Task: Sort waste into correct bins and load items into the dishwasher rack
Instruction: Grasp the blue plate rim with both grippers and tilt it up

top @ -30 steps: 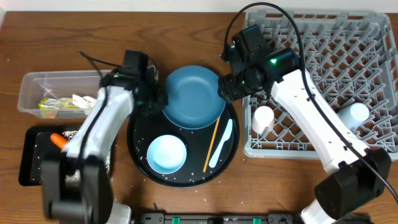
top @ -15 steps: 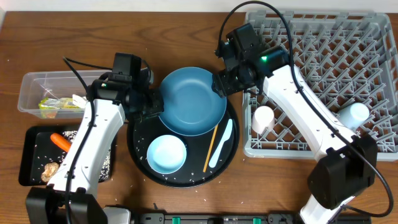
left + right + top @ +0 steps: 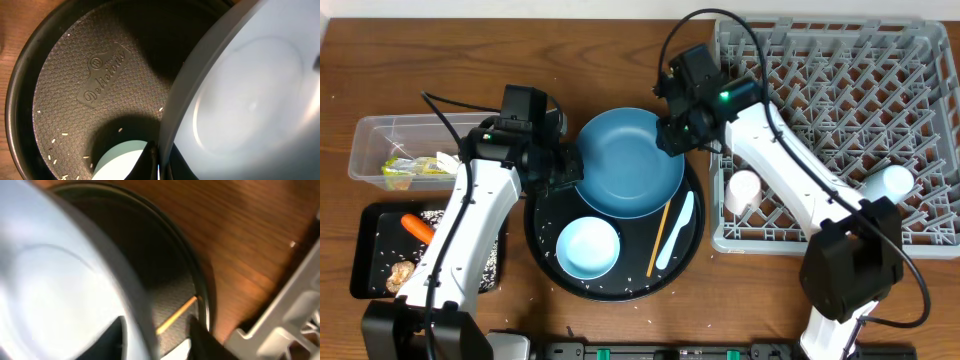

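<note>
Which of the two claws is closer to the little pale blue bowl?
Left. The left gripper is at the left rim of the dark blue plate, just beyond the pale blue bowl. The right gripper is at the plate's opposite rim, farther off.

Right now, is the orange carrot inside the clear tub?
No, the orange carrot lies in the flat black tray, while the clear tub holds the yellow-green wrapper and white tissue.
</note>
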Available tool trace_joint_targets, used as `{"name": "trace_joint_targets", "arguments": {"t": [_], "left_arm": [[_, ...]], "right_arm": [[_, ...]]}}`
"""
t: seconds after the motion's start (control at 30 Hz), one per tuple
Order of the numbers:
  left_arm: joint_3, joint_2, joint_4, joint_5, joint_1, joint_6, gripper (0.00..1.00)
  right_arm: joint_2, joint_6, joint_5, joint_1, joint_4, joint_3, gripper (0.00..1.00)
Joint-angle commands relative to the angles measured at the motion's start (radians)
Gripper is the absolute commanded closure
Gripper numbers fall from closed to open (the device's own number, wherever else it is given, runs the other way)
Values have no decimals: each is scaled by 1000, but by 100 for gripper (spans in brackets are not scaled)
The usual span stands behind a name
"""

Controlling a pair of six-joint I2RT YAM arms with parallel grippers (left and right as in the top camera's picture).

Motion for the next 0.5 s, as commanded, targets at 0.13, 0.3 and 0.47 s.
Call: {"name": "trace_joint_targets", "arguments": {"t": [0.13,0.3,0.47], "left_arm": [[5,-4,0,10,4,10,94],[5,-4,0,10,4,14,94],[5,-4,0,10,4,13,94]], "right_arm": [[10,0,-6,17,11,6,99],[10,-1,-48,17,11,6,99],[10,0,-89,17,13,6,77]]}}
